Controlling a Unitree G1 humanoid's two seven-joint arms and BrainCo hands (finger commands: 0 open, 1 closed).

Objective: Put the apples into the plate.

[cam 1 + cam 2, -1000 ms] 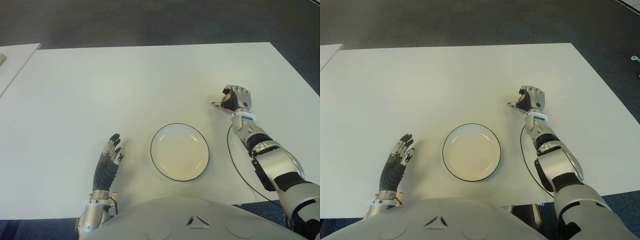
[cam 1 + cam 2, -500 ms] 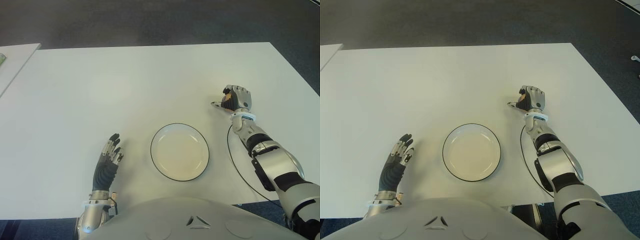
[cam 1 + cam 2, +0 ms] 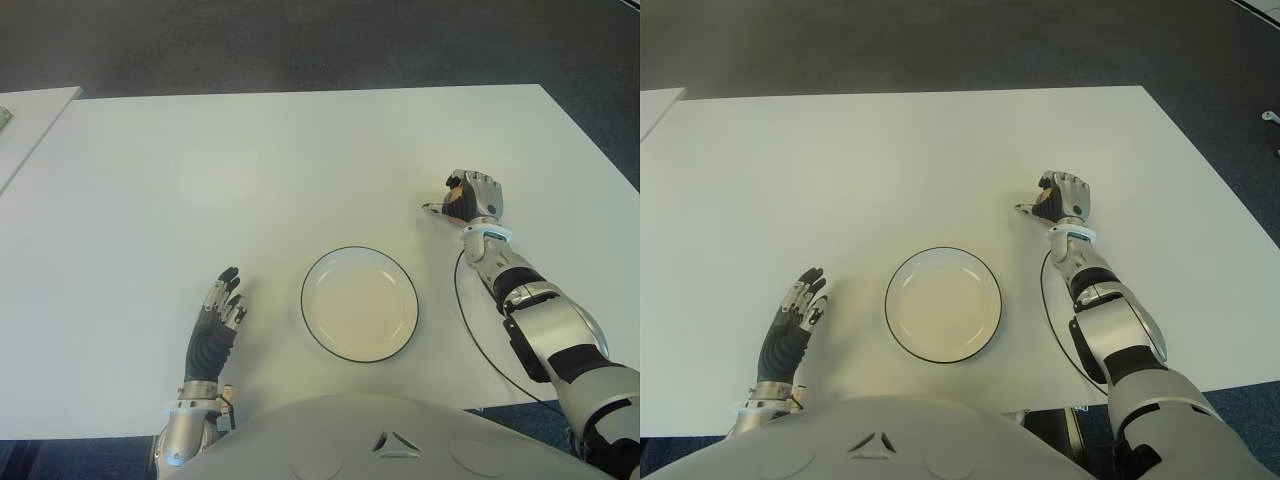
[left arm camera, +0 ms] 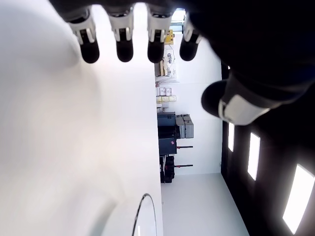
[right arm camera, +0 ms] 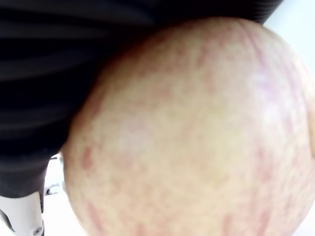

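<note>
L robot hand [image 3: 214, 333]: near L side, palm down, fingers [image 4: 124, 47] straight + relaxed, nothing held.
R robot hand [image 3: 474, 196]: far R side, arm extended fwd, fingers curled tight round apple [image 5: 197, 132].
R wrist: roughly straight w/ forearm.

white table [image 3: 250, 170] on dark grey carpet floor [image 3: 300, 45]; second white table [image 3: 25, 120] at left.

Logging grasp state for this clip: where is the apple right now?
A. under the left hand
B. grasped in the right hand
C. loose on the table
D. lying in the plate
B: the right hand is curled around the apple, and the plate holds nothing.
</note>
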